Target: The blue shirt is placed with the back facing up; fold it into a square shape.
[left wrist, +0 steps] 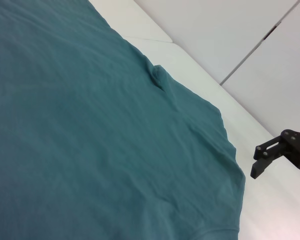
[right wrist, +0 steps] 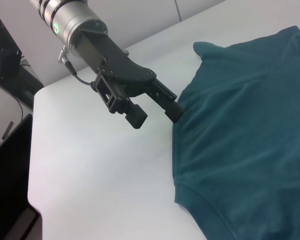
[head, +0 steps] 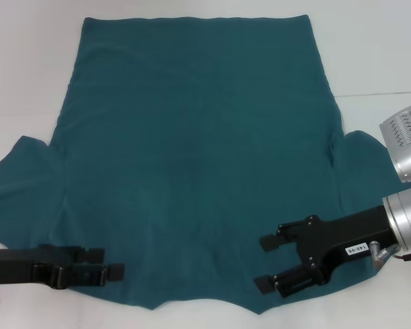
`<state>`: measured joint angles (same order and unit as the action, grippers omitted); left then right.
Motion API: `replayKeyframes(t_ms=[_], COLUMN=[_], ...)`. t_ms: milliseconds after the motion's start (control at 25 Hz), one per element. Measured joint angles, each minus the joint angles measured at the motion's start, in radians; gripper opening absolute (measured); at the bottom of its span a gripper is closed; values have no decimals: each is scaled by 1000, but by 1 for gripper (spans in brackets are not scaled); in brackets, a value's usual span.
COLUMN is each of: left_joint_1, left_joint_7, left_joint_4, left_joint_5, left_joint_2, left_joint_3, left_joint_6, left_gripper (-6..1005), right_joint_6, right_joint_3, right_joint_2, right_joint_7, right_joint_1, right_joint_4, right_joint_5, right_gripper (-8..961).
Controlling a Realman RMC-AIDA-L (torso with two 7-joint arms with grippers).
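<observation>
Across the white table [head: 27,62] the blue shirt [head: 192,151] lies spread flat, its near shoulders under both grippers. Over its edge, the right gripper [head: 272,262] hangs with jaws wide, fabric below them. One finger of the left gripper [head: 109,262], also parted, hovers near the shirt's edge.

Robot lab or test bench.
A plain white smooth tabletop [head: 370,41] with a thin seam, bare pale grey wall panels [left wrist: 230,30] behind it, and dark equipment with loose cables [right wrist: 5,60] beside the table.
</observation>
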<state>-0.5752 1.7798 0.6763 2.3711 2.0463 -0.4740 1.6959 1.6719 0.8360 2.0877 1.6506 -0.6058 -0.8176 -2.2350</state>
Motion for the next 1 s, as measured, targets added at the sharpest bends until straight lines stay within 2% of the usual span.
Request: replayKeyframes(t_ms=[760, 1000], left_joint_1=[-3, -3], left_joint_7=[11, 115], left_joint_4=[8, 122], left_joint_5=[1, 0], left_joint_2=[0, -6], left_joint_3=[1, 8], left_joint_6=[-1, 12], left_gripper=[843, 842], right_joint_6=[-1, 0], right_joint_3=[-6, -24], right_joint_2=[0, -4], right_joint_7=[-2, -1], right_joint_1=[2, -5], right_joint_4=[0, 0], right_joint_5=[0, 0], right_gripper=[915, 915])
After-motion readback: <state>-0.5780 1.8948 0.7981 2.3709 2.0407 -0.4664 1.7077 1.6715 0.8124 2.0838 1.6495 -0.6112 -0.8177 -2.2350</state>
